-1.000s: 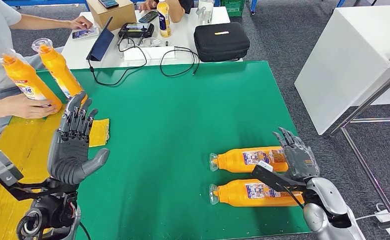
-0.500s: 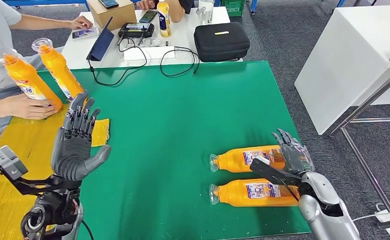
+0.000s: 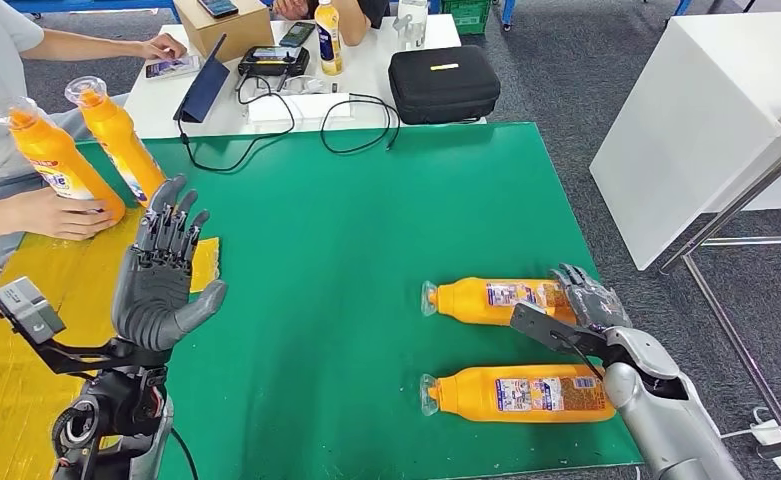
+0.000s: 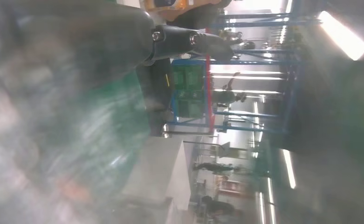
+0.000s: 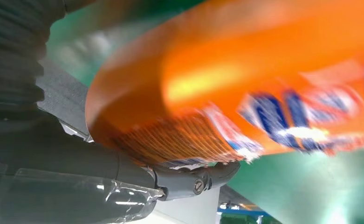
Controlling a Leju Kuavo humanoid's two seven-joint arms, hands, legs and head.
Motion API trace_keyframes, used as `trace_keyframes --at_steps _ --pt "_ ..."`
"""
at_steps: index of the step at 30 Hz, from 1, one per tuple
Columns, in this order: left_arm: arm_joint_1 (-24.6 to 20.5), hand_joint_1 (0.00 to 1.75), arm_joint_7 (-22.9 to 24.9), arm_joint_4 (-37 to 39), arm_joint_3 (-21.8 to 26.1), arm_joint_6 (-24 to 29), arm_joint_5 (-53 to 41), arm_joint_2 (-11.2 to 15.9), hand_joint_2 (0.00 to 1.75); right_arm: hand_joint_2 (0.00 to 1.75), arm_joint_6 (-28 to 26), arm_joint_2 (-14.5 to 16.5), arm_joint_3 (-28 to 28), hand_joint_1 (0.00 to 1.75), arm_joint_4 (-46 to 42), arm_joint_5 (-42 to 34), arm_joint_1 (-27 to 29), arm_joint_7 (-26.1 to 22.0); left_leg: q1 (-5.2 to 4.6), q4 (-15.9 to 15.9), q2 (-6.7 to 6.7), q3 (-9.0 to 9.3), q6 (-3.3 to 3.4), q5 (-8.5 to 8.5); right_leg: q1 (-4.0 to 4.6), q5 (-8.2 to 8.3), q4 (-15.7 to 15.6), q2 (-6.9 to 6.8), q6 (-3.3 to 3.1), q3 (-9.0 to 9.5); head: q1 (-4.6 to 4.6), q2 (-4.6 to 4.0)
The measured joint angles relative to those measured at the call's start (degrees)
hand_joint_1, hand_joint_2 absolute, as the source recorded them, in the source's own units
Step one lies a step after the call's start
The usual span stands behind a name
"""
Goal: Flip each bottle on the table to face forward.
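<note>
On the green mat [image 3: 366, 260], right side: two orange bottles lying flat, caps toward the left, the far bottle [image 3: 491, 300] with the right hand [image 3: 588, 300] open against its base end, the near bottle [image 3: 521, 393] apart and untouched. Left hand [image 3: 164, 275] raised, spread, holding nothing (a person's upright bottles stand beyond it). Step in hand, by judgement: turning the far bottle; next, roll it label-forward, then release
</note>
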Motion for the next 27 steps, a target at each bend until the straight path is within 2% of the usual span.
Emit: trace_keyframes --at_steps 5,6,7,10,11,13,16,21,27 --pt "-0.7 0.0 -0.2 0.7 -0.4 0.0 0.3 -0.1 1.75 1.75 -0.2 0.0 1.1 0.0 4.6 0.4 -2.8 0.0 0.0 0.0 0.01 0.07 0.0 -0.01 0.0 0.0 0.0 0.01 0.0 0.07 0.01 0.01" --pt "-0.7 0.0 -0.2 0.8 -0.4 0.0 0.3 -0.1 1.75 1.75 -0.3 0.0 1.2 0.06 5.1 0.4 -3.1 0.0 0.0 0.0 0.01 0.09 0.0 -0.01 0.0 0.0 0.0 0.01 0.0 0.1 0.01 0.01" --pt "-0.7 0.0 -0.2 0.9 -0.4 0.0 0.3 -0.1 1.75 1.75 -0.3 0.0 1.4 0.23 5.6 0.4 -3.4 0.0 0.0 0.0 0.02 0.12 0.0 -0.01 0.0 0.0 0.0 0.01 0.0 0.12 0.01 0.01" --pt "-1.0 0.0 -0.2 1.3 -0.4 0.0 0.5 -0.1 1.75 1.75 -0.2 0.0 1.9 1.21 7.1 0.6 -4.3 -0.1 0.0 0.0 0.03 0.26 0.01 -0.02 0.0 0.0 0.0 0.01 0.0 0.24 0.01 0.01" --pt "-1.1 0.0 -0.2 1.5 -0.4 0.0 0.6 -0.1 1.75 1.75 -0.1 0.0 2.0 1.45 7.7 0.9 -4.5 -0.1 0.0 0.0 0.03 0.3 0.01 -0.02 0.0 0.0 0.0 0.01 0.0 0.29 0.01 0.01" --pt "-1.4 0.0 -0.2 1.8 -0.5 0.0 0.9 -0.1 1.75 1.75 -0.5 0.1 2.3 1.63 9.0 1.5 -5.2 -0.3 0.0 0.0 0.02 0.38 0.02 -0.02 0.0 0.01 0.0 0.02 0.01 0.37 0.02 0.01" --pt "-1.7 0.0 -0.2 2.1 -0.5 -0.1 1.1 -0.2 1.75 1.75 -1.5 0.4 2.7 1.75 10.5 2.2 -5.9 -0.6 -0.01 0.0 0.03 0.48 0.03 -0.02 0.0 0.03 0.0 0.05 0.03 0.46 0.02 0.01" --pt "-1.8 0.0 -0.2 2.2 -0.5 0.0 1.2 -0.2 1.75 1.75 -2.1 0.7 2.8 1.75 11.1 2.4 -6.2 -0.7 -0.01 0.0 0.04 0.56 0.03 -0.02 0.0 0.04 0.0 0.09 0.03 0.52 0.02 0.01" --pt "-2.1 0.0 0.0 2.4 -0.6 0.0 1.6 -0.5 1.75 1.75 -7.1 2.5 2.7 1.75 12.9 3.2 -6.5 -0.5 -0.01 0.0 0.2 0.74 0.04 -0.03 0.0 0.08 0.0 0.22 0.01 0.64 0.02 0.0"
